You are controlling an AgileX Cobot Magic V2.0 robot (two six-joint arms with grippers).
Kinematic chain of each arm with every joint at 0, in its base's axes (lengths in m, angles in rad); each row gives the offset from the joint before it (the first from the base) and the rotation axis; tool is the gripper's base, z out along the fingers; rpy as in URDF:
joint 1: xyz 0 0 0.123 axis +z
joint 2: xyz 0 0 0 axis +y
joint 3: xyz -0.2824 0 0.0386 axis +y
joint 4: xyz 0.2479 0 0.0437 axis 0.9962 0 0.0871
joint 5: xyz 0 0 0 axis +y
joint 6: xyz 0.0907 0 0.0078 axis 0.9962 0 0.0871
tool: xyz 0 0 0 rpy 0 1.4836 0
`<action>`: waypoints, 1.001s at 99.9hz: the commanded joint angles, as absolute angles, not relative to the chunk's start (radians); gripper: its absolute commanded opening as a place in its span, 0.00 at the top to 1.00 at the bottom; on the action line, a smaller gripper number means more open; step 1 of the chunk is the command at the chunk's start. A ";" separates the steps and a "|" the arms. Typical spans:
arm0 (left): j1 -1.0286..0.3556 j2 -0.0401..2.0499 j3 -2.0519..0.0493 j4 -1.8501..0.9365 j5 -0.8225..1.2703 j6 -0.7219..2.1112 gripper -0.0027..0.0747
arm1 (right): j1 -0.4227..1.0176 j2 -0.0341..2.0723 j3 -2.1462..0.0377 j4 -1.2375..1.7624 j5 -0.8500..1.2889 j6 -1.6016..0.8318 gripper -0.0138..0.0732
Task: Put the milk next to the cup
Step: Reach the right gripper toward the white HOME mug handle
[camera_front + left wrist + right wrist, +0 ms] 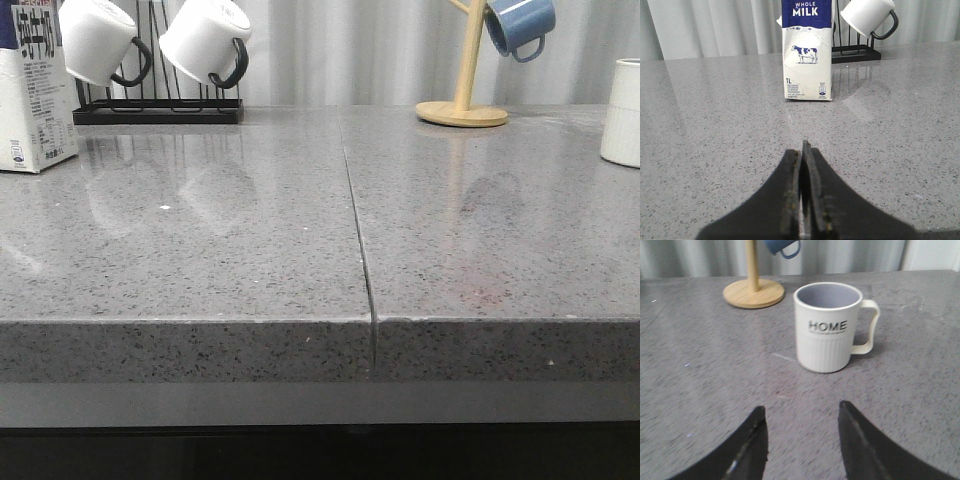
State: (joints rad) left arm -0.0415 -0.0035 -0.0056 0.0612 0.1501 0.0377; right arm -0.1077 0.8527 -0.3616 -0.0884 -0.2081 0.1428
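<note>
The milk, a tall white carton with a dark blue top, stands upright at the far left of the grey counter. In the left wrist view the milk stands ahead of my left gripper, which is shut and empty, well short of it. The cup, cream-white and ribbed with "HOME" on it, stands upright ahead of my right gripper, which is open and empty. In the front view only the cup's edge shows at the far right. Neither gripper shows in the front view.
A black rack holds two white mugs with black handles behind the milk. A wooden mug tree with a blue mug stands at the back right. A seam runs down the counter's middle. Curtains hang behind.
</note>
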 commanded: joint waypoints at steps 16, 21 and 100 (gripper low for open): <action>-0.041 -0.035 0.040 0.052 0.072 0.037 0.99 | -0.236 1.107 -0.401 -0.099 -0.623 0.136 0.44; -0.041 -0.035 0.040 0.052 0.072 0.037 0.99 | -0.254 1.158 -0.407 -0.099 -0.678 0.136 0.44; -0.041 -0.035 0.040 0.052 0.072 0.037 0.99 | -0.329 1.674 -0.717 -0.095 -0.850 0.136 0.44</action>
